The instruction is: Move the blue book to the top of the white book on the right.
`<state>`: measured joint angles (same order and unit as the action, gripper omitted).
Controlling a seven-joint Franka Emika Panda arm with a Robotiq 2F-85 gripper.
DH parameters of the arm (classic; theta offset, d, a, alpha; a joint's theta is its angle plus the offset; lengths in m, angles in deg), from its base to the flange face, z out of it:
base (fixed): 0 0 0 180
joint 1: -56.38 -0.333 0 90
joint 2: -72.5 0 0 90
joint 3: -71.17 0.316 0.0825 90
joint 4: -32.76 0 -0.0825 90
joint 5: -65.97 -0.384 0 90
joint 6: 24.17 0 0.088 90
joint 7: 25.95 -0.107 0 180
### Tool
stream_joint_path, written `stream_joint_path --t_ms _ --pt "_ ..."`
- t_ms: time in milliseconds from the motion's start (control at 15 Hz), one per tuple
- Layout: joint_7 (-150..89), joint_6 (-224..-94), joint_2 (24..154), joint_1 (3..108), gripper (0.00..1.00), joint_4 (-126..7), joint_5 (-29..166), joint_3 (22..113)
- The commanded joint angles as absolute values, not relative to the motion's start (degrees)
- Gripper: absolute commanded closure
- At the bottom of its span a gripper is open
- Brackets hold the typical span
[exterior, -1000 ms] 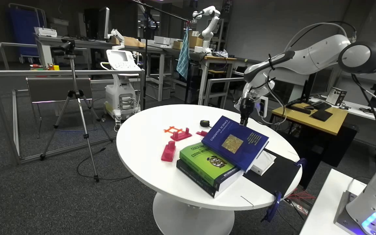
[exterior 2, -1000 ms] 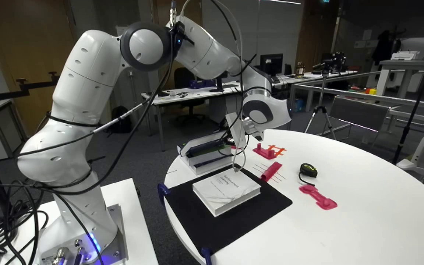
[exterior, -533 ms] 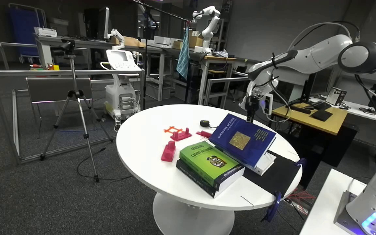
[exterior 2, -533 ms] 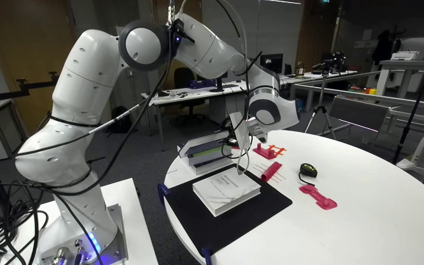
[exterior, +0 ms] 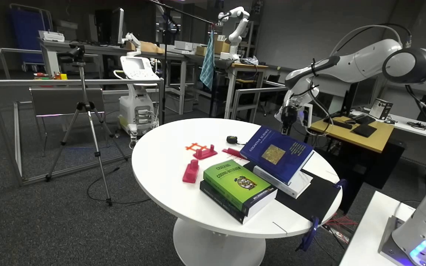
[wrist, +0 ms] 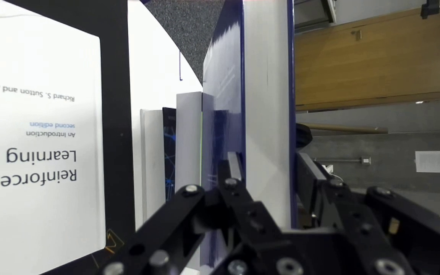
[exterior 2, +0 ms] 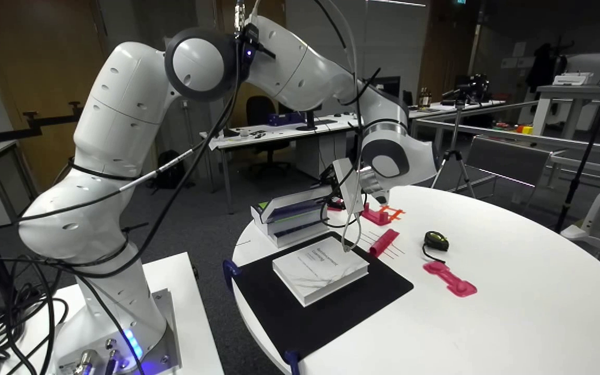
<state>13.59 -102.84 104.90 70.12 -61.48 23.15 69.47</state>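
Note:
My gripper [exterior: 285, 130] is shut on the upper edge of the blue book [exterior: 290, 160], which hangs tilted in the air. In the wrist view the gripper [wrist: 270, 162] has its fingers on either side of the blue book [wrist: 267, 99], whose page edge faces the camera. The white book [exterior 2: 321, 268] lies flat on the black mat, and it also shows in the wrist view [wrist: 40, 68]. In an exterior view the blue book hides part of the white book [exterior: 303, 183]. The green book [exterior: 227, 179] lies on a black book [exterior: 220, 199] beside it.
The black mat [exterior 2: 300, 333] is held at the table edge by blue clamps [exterior 2: 232, 268]. Several pink pieces [exterior 2: 451, 279], an orange lattice [exterior: 195, 147] and a tape measure [exterior 2: 436, 240] lie on the round white table [exterior 2: 539, 312].
The gripper and the blue book have moved away from the green book, rightward in both exterior views. The blue book covers less of the green book and now leaves more of the white book's near edge visible.

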Motion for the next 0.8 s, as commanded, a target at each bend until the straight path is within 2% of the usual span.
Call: stream_joint_path --t_ms 0,733 --pt "12.5 -95.5 104.9 72.4 0.85 -57.9 22.5 69.7" --pt "13.7 -92.9 107.5 75.7 0.85 -53.5 27.2 68.8"
